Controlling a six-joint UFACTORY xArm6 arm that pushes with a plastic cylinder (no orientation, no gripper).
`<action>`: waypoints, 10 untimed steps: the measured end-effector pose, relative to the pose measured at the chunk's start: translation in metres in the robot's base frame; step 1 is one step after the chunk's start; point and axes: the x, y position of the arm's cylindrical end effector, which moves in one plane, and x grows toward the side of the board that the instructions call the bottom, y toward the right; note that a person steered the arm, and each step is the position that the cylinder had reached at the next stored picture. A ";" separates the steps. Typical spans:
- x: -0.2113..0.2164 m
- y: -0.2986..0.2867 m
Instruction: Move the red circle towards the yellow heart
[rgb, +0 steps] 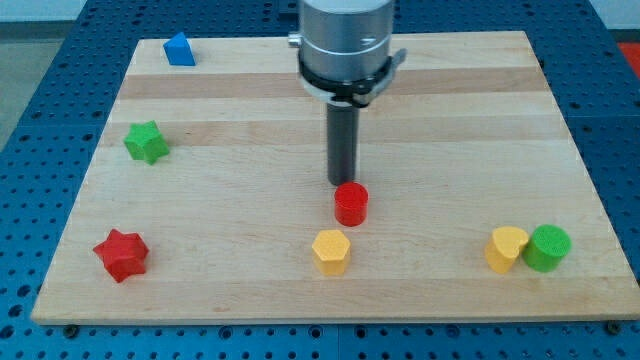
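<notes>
Red circle (351, 204) sits mid-board with my tip (343, 183) touching its top edge (no jaws on this rod), yellow hexagon (331, 251) just below, and the yellow heart (506, 249) off right, touching the green circle (548, 247).

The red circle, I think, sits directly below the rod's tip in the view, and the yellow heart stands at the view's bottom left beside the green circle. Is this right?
Not quite. The camera view shows the yellow heart at the view's bottom right, not left, touching the green circle. The rest holds: the red circle sits directly below my tip.
</notes>
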 end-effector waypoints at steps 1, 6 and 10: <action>0.010 -0.021; 0.064 0.032; 0.075 0.082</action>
